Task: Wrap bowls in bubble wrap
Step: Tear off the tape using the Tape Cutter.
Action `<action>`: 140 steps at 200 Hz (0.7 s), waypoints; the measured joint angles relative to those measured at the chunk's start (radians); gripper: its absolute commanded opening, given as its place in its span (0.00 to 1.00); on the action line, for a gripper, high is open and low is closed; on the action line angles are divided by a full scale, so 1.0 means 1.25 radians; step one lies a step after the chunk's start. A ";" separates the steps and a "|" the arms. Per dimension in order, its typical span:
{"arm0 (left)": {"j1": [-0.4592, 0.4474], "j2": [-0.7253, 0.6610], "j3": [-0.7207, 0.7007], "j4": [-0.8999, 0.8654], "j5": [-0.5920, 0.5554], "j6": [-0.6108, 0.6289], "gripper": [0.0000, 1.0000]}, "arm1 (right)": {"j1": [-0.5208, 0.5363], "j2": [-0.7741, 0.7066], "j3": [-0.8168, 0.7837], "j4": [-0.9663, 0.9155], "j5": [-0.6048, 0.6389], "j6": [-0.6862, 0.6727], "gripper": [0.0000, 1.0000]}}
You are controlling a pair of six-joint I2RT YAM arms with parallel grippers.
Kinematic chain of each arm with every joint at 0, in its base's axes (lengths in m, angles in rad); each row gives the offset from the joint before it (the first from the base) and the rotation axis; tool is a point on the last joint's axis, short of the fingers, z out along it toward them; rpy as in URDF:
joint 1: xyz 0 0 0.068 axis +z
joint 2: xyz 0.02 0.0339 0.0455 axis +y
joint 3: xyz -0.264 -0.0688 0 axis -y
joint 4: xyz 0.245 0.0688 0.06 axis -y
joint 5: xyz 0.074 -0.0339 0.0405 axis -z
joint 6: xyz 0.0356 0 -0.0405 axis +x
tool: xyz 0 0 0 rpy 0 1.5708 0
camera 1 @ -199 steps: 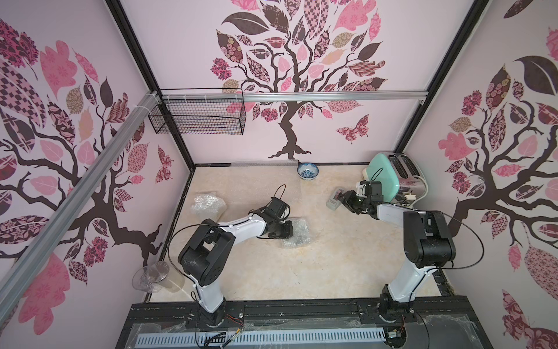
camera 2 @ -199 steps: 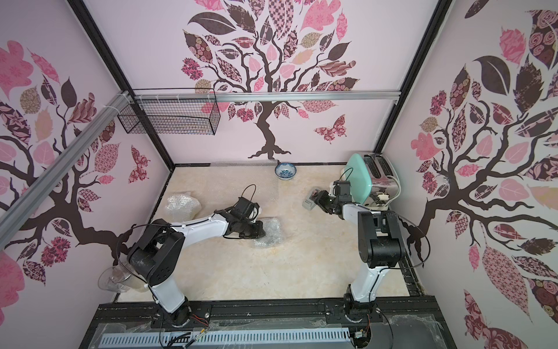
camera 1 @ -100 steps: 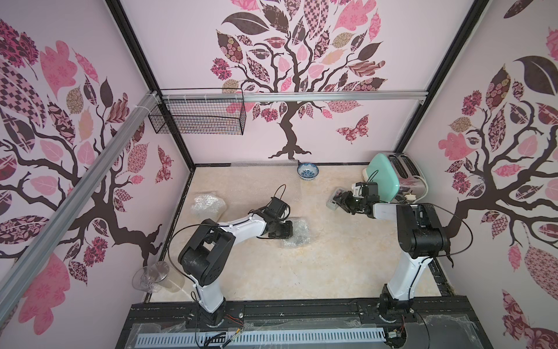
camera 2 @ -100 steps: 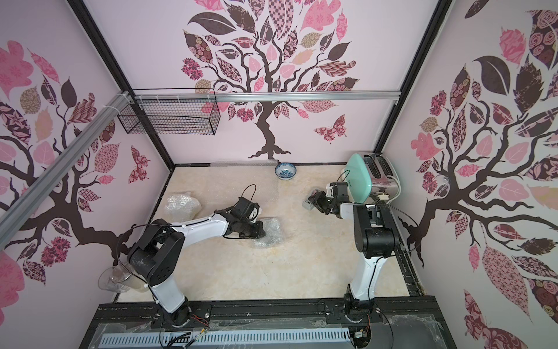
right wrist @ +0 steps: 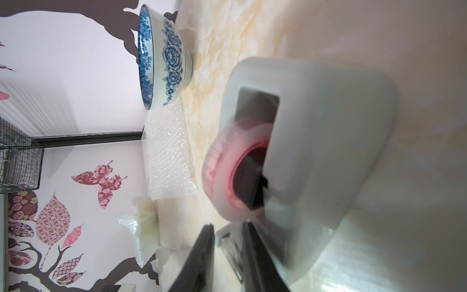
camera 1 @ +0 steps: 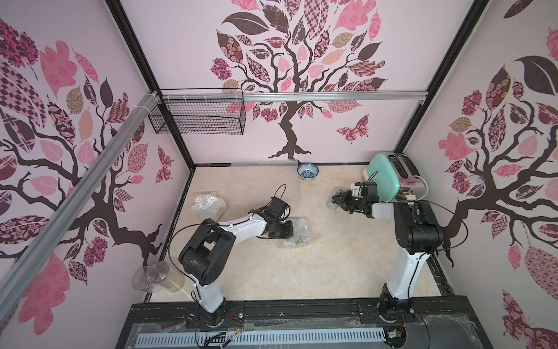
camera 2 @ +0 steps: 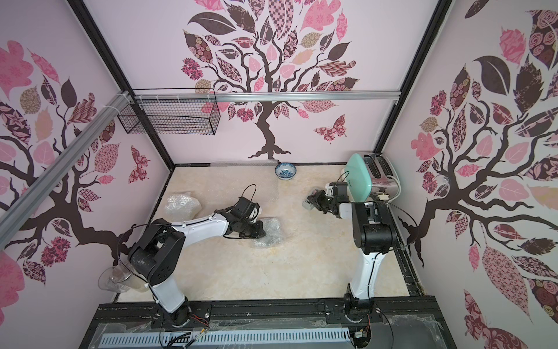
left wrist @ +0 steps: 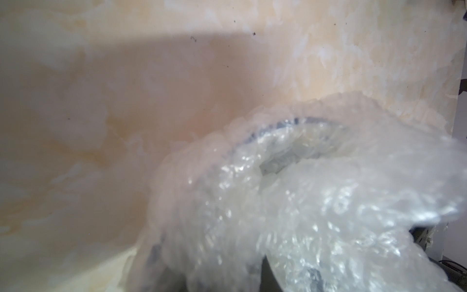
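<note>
Left gripper [camera 1: 288, 231] is pinching the bubble wrap [camera 1: 300, 234] bundle in the middle, while right gripper [right wrist: 227, 225] has its fingers [right wrist: 199, 257] slightly spread at the tape dispenser [right wrist: 316, 151] cutter.

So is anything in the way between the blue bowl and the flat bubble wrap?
Nothing visible is. The blue bowl sits right beside the edge of the flat bubble wrap sheet.

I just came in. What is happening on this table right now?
Bowl wrapping is under way. The left hand is shut on the clear bubble-wrap bundle in the middle of the marbled table; a bowl's rim shows through it. The right hand, open, is at the cutter end of the white tape dispenser. A second crumpled bundle lies aside. A blue-and-white ceramic bowl waits unwrapped at the back wall beside a flat bubble-wrap sheet.
</note>
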 measured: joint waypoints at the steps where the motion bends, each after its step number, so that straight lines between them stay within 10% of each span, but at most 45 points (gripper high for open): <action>1: 0.000 0.000 0.000 0.000 0.000 0.000 0.11 | 0.000 0.000 0.000 0.001 -0.001 0.002 0.22; 140: 0.000 0.001 0.000 0.000 0.000 0.002 0.11 | -0.004 0.014 -0.027 0.074 -0.020 0.063 0.00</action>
